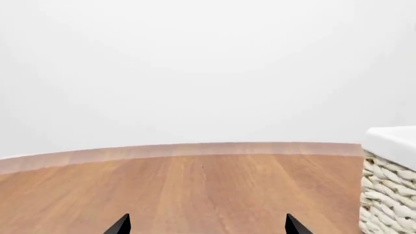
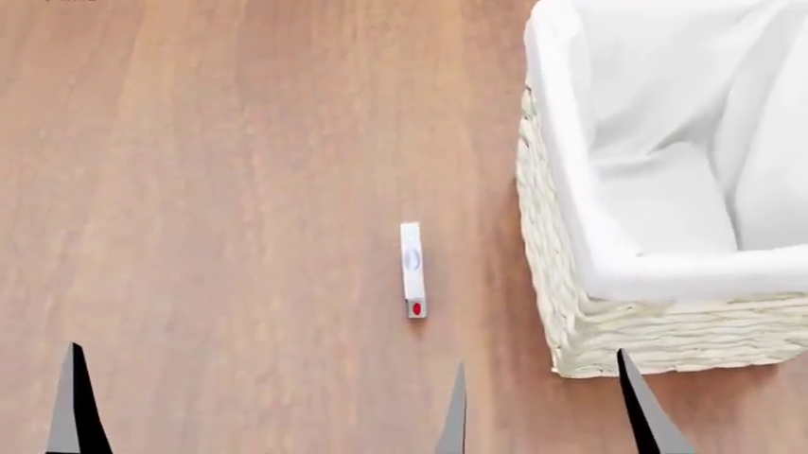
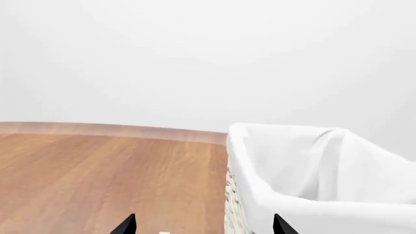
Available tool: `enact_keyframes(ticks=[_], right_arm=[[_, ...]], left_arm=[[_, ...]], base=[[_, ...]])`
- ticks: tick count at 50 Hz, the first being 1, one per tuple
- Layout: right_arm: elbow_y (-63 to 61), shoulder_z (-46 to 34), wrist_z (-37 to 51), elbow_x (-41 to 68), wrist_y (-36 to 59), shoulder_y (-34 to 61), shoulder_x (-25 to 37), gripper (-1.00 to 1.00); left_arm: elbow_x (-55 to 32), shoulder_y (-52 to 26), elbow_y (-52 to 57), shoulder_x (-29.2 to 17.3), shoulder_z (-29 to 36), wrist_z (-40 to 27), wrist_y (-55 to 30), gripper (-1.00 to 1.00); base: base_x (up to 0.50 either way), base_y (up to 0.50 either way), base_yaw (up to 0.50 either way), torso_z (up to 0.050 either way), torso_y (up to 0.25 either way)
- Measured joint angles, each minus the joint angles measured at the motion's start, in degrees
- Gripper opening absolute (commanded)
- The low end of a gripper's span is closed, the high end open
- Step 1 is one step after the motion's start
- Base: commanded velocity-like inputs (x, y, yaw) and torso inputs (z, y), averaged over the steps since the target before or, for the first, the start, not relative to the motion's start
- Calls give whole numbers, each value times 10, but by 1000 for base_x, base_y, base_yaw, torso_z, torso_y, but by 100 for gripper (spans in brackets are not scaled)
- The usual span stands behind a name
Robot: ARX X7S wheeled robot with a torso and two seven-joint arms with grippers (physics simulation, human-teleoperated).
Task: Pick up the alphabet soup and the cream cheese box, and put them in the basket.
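In the left wrist view, your left gripper (image 1: pixel 206 225) is showing only two dark fingertips (image 1: pixel 120 225), spread wide apart with bare wooden table (image 1: pixel 195 185) between them and nothing held. The basket (image 1: pixel 388 185) is sitting just off to one side of that gripper, only its woven corner and white cloth rim showing.

In the head view, you are looking down on the same table. The cream cheese box (image 2: pixel 412 269) is lying on its thin edge on the wood, near the basket's (image 2: pixel 570 312) left wall but not touching it, with its red mark at the end nearer to you. The basket's white liner is folded over the rim. Three dark fingertips are poking up at the near edge, on your side of the basket; I cannot tell which gripper the middle one belongs to. No soup can is showing here.

In the right wrist view, your right gripper (image 3: pixel 202 225) is holding its fingertips (image 3: pixel 126 225) wide apart and empty. The basket (image 3: pixel 260 195) is standing close ahead of it, and a white sliver just left of the basket is too small to name.
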Motion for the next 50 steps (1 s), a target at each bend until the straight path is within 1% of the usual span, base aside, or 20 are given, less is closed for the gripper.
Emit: enact_keyframes(ticks=[50], right_arm=[[2, -7, 1, 15, 4, 6, 8, 100]], left_arm=[[-5, -6, -8, -6, 4, -8, 5, 100]], base=[[0, 0, -246, 0, 0]])
